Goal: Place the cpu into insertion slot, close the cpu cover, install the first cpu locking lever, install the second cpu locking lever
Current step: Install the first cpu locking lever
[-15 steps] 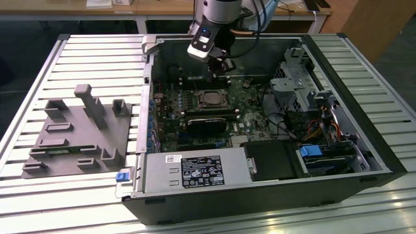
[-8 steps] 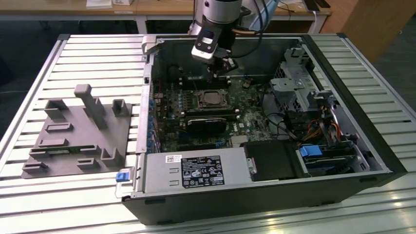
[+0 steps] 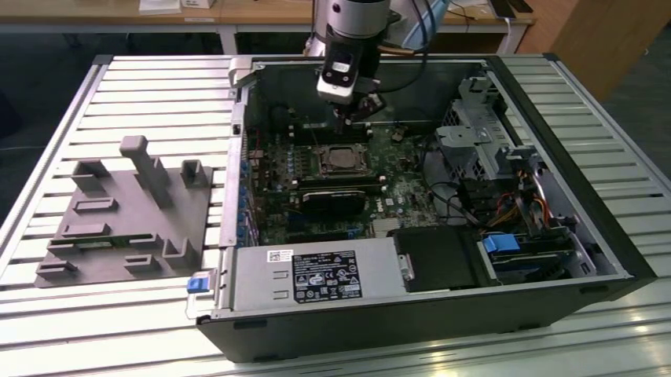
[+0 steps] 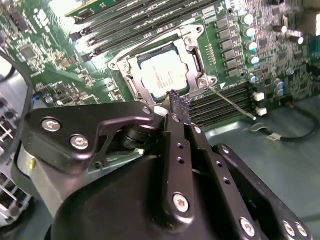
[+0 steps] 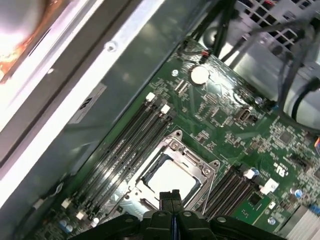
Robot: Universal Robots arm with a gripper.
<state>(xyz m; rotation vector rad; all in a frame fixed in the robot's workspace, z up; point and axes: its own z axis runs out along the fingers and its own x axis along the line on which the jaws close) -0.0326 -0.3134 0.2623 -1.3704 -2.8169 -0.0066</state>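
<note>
Second wrist view, nearest first: we see the black body of the gripper (image 4: pixel 175 96) in the foreground. Its two slim fingers (image 4: pixel 177 107) are pressed flat together with nothing between them. Their tip overlaps the near edge of the socket (image 4: pixel 200 80), and we cannot tell whether it touches. Just beyond, the cpu (image 4: pixel 161 70) sits in the socket. Its pale metal top shows through the opening of the cover (image 4: pixel 131 70), a silvery frame lying flat around it. A thin metal lever (image 4: pixel 232 104) runs out from one corner of the socket across black memory slots (image 4: pixel 220 107). Green circuit board (image 4: pixel 55 65) spreads behind.

In the first wrist view we meet the clenched fingertips again, then the cpu (image 5: pixel 172 177) framed by its cover (image 5: pixel 192 157). Farther off, this view adds a round coin battery (image 5: pixel 200 75) and the grey metal wall of the case.

In the exterior view the gripper (image 3: pixel 351 119) hangs inside an open computer case (image 3: pixel 419 322), over the board just behind the socket (image 3: pixel 341 159). This view adds the labelled power supply (image 3: pixel 314 276) at the case's near end. It also shows a grey plastic fixture (image 3: pixel 126 212) on the exterior view's left and the slatted metal table (image 3: pixel 157 86) beneath everything.
</note>
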